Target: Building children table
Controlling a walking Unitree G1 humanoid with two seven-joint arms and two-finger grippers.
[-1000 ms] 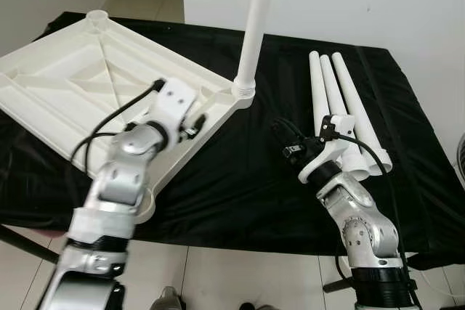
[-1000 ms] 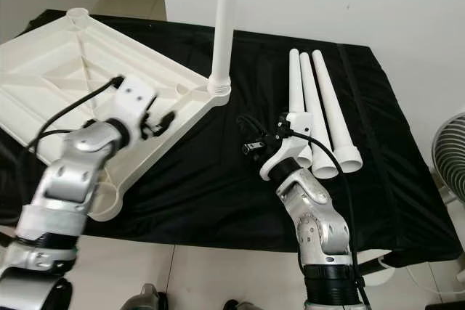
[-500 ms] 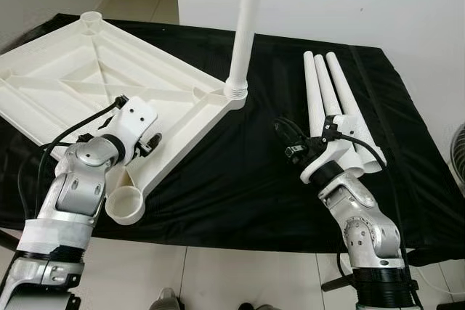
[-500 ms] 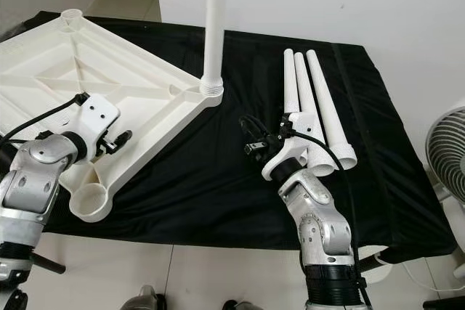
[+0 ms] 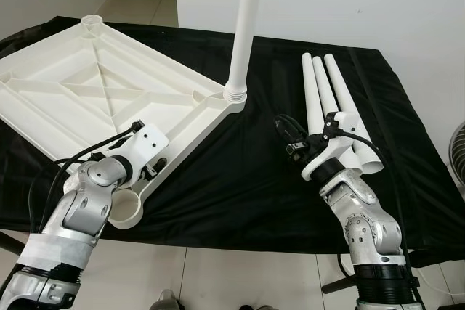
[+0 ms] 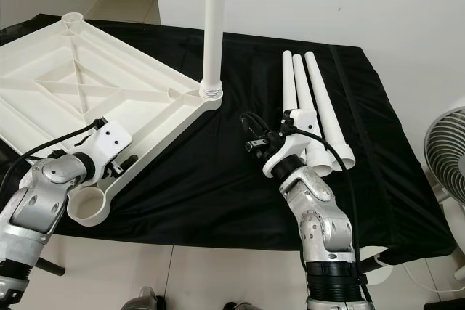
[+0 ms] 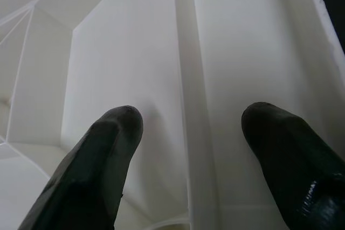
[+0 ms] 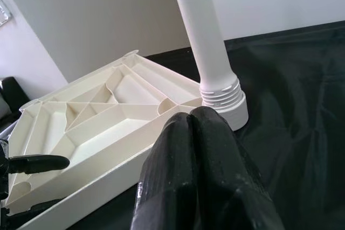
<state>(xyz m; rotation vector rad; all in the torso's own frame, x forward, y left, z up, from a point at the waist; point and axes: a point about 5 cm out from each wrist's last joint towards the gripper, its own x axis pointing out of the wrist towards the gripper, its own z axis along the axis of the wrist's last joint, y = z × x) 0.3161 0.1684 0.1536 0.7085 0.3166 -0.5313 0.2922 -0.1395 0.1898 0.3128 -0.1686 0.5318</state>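
My left hand [image 7: 188, 133] is released, its two black fingers [image 7: 102, 149] spread on either side of a raised rib along the edge of the tabletop [image 5: 94, 92], close to the near corner socket [image 5: 123, 212]; I judge it sits there to steady or shift the panel. My right hand [image 6: 254, 143] is clenched with nothing in it, fingers pressed together and pointing toward the screwed-in leg [image 5: 243, 27], hovering well above the black-covered desk [image 5: 240, 179]. The tabletop lies underside up so the sockets face me, which is why the leg stands upright from the corner nearest the middle of the desk. The near socket is an empty round cup, and the far corner socket [image 5: 92, 21] also looks empty. Three spare legs [image 5: 330, 103] lie side by side just beyond my right hand, wide ends toward me, within easy reach for the next fit.
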